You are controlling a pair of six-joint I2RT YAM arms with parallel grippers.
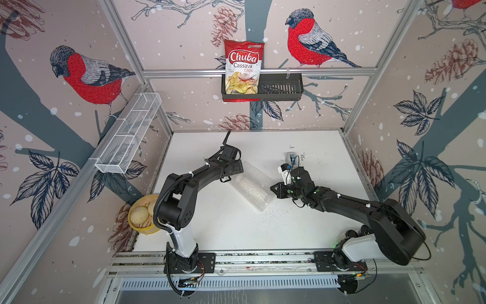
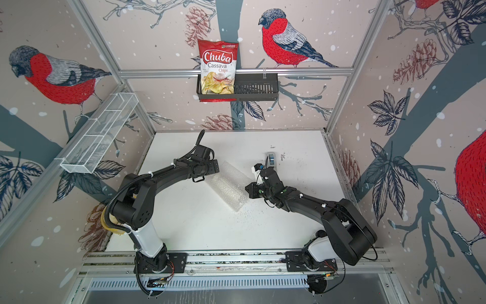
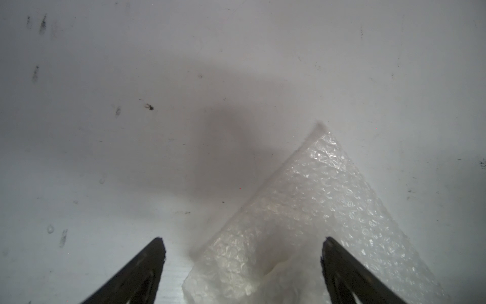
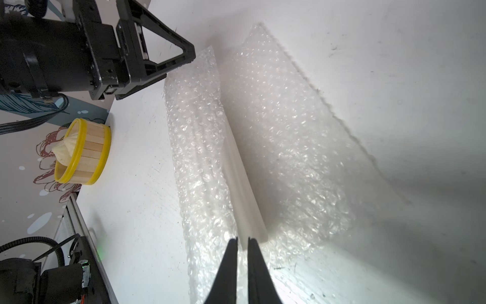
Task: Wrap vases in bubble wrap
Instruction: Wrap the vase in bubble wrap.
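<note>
The only wording that can be read is on the red-and-white chip bag [image 1: 243, 65] [image 2: 217, 65], seen in both top views, standing at one end of the black basket [image 1: 282, 89] on the back wall. Large white script on a red shield gives the brand, "Chuba". Under it stands "Cassava" in dark letters, then "Chips" in red (smaller than the brand name). A small logo at the bag's top edge and fine print beside "Chips" are too small to read. Tiny dark marks [image 2: 282, 157] on the white surface [image 2: 302, 189] cannot be made out either.
</note>
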